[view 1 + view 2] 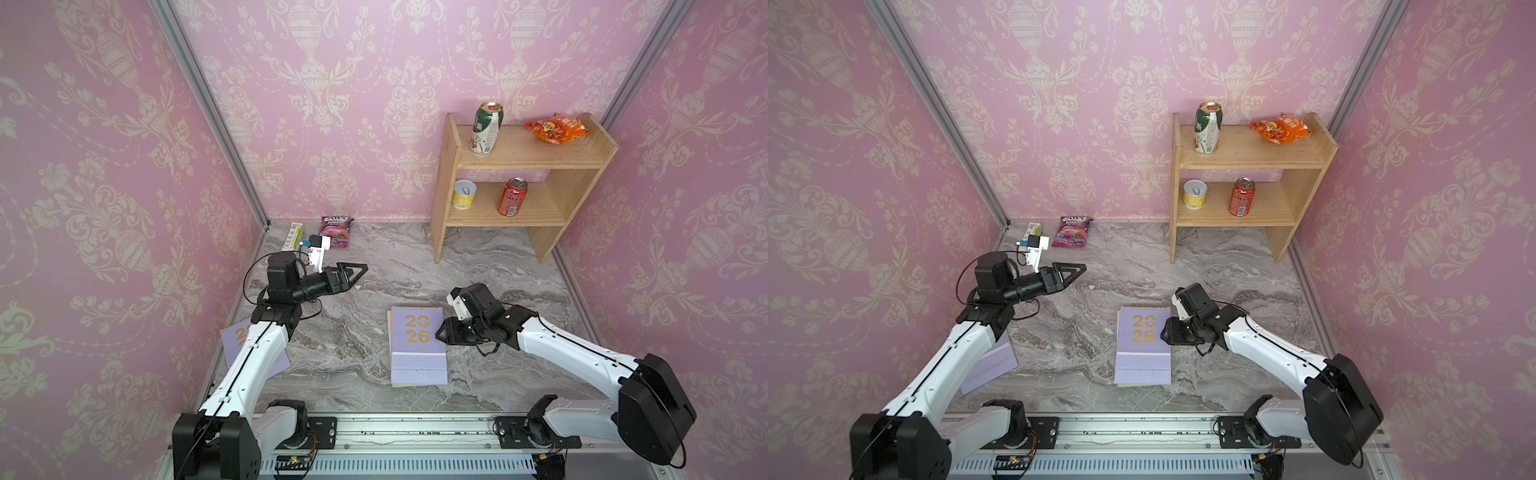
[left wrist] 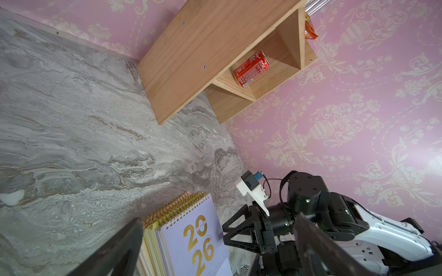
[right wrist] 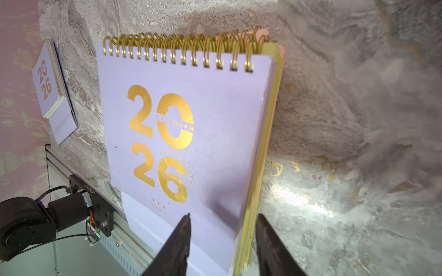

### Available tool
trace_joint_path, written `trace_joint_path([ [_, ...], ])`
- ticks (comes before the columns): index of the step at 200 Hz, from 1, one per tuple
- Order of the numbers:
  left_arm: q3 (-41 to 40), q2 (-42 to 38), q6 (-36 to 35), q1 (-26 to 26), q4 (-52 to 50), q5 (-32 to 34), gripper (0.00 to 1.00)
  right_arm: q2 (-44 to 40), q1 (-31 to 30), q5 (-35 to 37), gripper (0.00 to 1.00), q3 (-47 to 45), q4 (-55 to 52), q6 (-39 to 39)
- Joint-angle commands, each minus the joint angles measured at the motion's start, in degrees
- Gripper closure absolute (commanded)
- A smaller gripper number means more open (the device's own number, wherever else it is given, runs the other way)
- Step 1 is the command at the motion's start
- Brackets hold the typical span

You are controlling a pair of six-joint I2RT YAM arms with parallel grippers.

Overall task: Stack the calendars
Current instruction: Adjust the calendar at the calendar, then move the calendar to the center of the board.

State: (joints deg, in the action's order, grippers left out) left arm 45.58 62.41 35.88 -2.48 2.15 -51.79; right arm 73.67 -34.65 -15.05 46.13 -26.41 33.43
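Observation:
A stack of calendars (image 1: 417, 345) (image 1: 1144, 345) lies mid-table, lilac cover with gold "2026" on top, yellow-green and peach ones beneath (image 3: 181, 133) (image 2: 191, 239). My right gripper (image 1: 440, 332) (image 1: 1165, 330) (image 3: 223, 215) is open at the stack's right edge. One finger hangs over the cover and the other stands beside the edge. Neither visibly presses the stack. Another lilac calendar (image 1: 232, 340) (image 1: 992, 365) (image 3: 47, 88) lies at the left, partly hidden under my left arm. My left gripper (image 1: 357, 270) (image 1: 1077, 270) (image 2: 217, 218) hovers wide open and empty above the table, left of the stack.
A wooden shelf (image 1: 519, 158) stands at the back right with cans and an orange snack bag. A purple snack pouch (image 1: 336, 232) and a small white-green box (image 1: 292, 237) lie at the back left. Pink walls close three sides; a metal rail (image 1: 415, 432) runs along the front.

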Motion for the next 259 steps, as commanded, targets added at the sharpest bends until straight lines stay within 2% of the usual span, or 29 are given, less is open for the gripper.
trace_joint_path([
  [1, 2.7, -4.0, -7.1, 0.5, -10.7, 9.9, 0.01, -1.1, -0.4, 3.1, 0.47, 4.1, -2.8, -3.3],
  [25, 6.9, -6.1, -11.9, 1.4, -25.1, 24.3, 0.01, 0.1, -0.5, 2.7, 0.41, 7.3, -2.4, -4.5],
  [38, 8.4, -6.7, -12.2, 2.2, -30.8, 30.6, 0.01, 1.6, -0.7, 2.2, 0.29, 9.5, -2.4, -5.2],
  [48, 9.0, -7.3, -11.7, 2.9, -34.0, 34.3, 0.01, 2.8, -1.0, 1.9, 0.21, 11.2, -2.2, -5.7],
  [82, 10.2, -10.8, -12.4, 7.6, -43.9, 44.9, 0.01, 7.3, -3.9, 2.0, 0.07, 17.5, -1.9, -7.1],
  [103, 9.6, -12.1, -13.4, 12.9, -46.5, 45.3, 0.01, 11.1, -6.1, 0.7, 0.0, 21.6, -1.5, -7.3],
  [180, -0.4, -13.3, -9.6, 35.8, -42.5, 38.4, 0.01, 26.6, -13.9, -3.1, 0.0, 37.0, -2.4, -6.3],
  [211, -3.0, -12.3, -8.4, 43.3, -40.2, 39.6, 0.01, 31.9, -16.7, -4.4, 0.0, 41.6, -3.0, -5.4],
  [230, -4.5, -10.6, -8.0, 46.5, -38.1, 43.7, 0.01, 34.9, -17.9, -5.0, 0.0, 44.8, -4.2, -5.4],
  [240, -5.7, -9.4, -7.2, 48.8, -36.9, 43.1, 0.01, 36.2, -18.4, -5.3, 0.0, 46.7, -4.8, -5.3],
  [259, -8.1, -7.6, -5.6, 49.7, -33.4, 46.4, 0.01, 38.6, -19.0, -6.2, 0.0, 49.5, -5.3, -4.7],
])
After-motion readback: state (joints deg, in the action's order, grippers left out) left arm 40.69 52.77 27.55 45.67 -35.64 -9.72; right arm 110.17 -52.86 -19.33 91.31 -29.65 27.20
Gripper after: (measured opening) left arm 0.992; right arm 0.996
